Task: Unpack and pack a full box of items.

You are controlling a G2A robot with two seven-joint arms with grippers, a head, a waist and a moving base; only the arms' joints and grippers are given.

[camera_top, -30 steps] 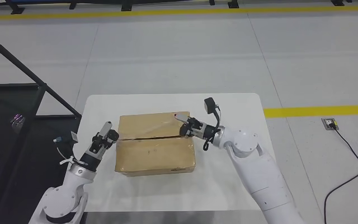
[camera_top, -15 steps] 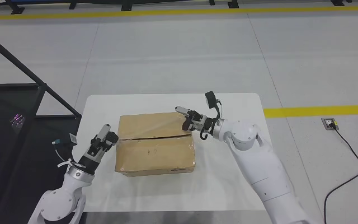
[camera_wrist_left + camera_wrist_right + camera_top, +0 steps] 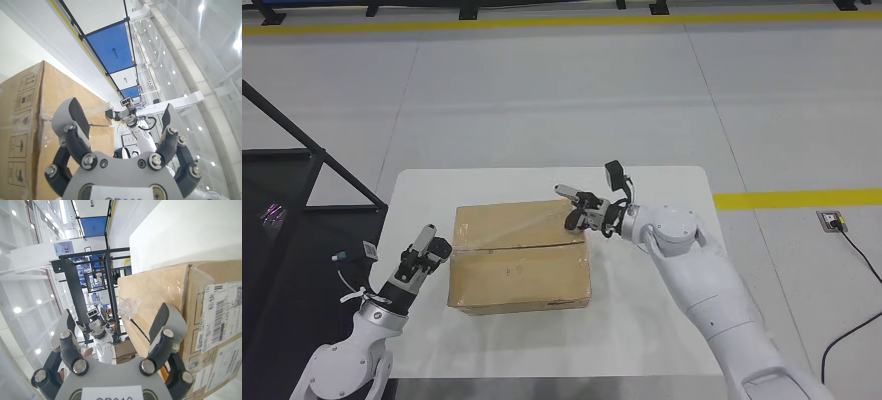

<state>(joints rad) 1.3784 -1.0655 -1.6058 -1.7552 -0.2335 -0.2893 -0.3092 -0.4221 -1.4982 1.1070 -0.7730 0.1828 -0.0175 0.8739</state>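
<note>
At box (image 3: 520,255) right end: right gripper (image 3: 573,207), fingers apart, by top seam.
Box closed, mid table (image 3: 662,310); left gripper (image 3: 431,240) just off its left end, fingers apart, not touching. Risk: slipping off loose tape (image 3: 128,307), or dragging box sideways by pulling a stuck flap, left end unbraced.

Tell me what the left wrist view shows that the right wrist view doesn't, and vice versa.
Left wrist view: handling symbols on the side of the box, the right gripper at its far top edge. Right wrist view: barcode labels on the box's end, the left gripper farther off. Both: the box and each arm's own open fingers.
</note>
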